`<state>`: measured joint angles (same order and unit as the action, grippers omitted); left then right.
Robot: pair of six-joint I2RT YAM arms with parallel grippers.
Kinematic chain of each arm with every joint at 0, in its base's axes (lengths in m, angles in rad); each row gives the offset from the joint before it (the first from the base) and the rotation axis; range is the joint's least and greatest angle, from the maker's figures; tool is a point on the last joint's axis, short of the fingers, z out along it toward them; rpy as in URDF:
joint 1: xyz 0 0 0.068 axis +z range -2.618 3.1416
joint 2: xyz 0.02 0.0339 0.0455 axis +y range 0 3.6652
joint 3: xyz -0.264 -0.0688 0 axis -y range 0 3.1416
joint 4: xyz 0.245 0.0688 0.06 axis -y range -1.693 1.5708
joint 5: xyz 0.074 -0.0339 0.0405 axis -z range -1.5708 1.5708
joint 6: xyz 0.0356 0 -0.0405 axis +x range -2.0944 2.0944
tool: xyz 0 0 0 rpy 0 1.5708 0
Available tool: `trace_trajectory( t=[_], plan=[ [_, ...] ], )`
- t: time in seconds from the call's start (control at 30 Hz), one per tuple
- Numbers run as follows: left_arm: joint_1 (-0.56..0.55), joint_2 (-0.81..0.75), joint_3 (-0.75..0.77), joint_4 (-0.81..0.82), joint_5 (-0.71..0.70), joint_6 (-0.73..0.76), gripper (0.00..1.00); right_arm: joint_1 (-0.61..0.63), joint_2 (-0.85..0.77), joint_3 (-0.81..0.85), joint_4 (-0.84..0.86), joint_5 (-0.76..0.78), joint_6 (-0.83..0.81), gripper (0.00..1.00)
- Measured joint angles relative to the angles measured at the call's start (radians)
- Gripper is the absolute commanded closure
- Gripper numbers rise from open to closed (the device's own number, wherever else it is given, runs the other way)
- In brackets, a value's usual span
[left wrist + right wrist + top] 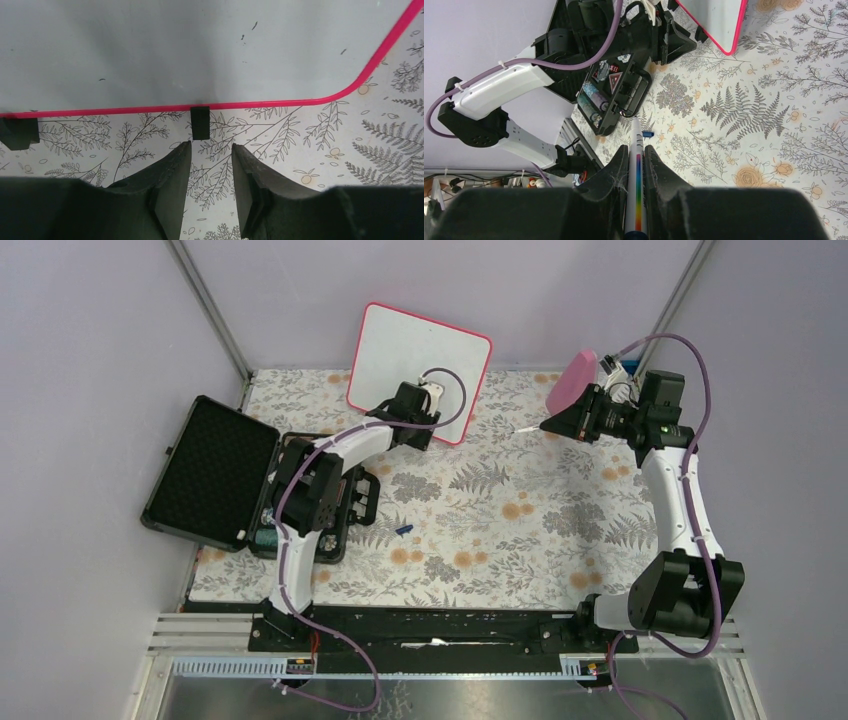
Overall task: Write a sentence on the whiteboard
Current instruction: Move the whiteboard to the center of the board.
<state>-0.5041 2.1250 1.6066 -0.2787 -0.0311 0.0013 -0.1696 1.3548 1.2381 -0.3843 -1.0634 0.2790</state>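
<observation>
The whiteboard (400, 350) with its red-pink frame stands tilted at the back middle of the table. Its face (175, 50) carries only a few dark specks, and no sentence shows on it. My left gripper (418, 432) is at the board's lower edge. Its jaws (211, 145) are open with nothing between them, just short of a black stand foot (200, 122). To the right, my right gripper (553, 424) is shut on a white marker with a rainbow stripe (635, 132). The marker tip (525, 429) points left, apart from the board.
A pink paddle-shaped object (570, 380) sits behind the right gripper. An open black case (210, 470) with small items lies at the left, under the left arm. A small blue cap (404, 530) lies on the floral cloth. Walls close in on the sides and back.
</observation>
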Motion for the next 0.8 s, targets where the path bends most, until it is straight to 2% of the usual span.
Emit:
trace_trajectory(
  t=[0.47,0.8],
  plan=[
    [0.020,0.113,0.097,-0.005,0.000,0.002,0.64,-0.003,0.004,-0.002,0.000,-0.004,-0.007,1.00],
    [0.016,0.131,0.115,-0.009,0.003,0.003,0.86,-0.014,0.006,-0.002,0.000,-0.005,-0.013,1.00]
  ],
)
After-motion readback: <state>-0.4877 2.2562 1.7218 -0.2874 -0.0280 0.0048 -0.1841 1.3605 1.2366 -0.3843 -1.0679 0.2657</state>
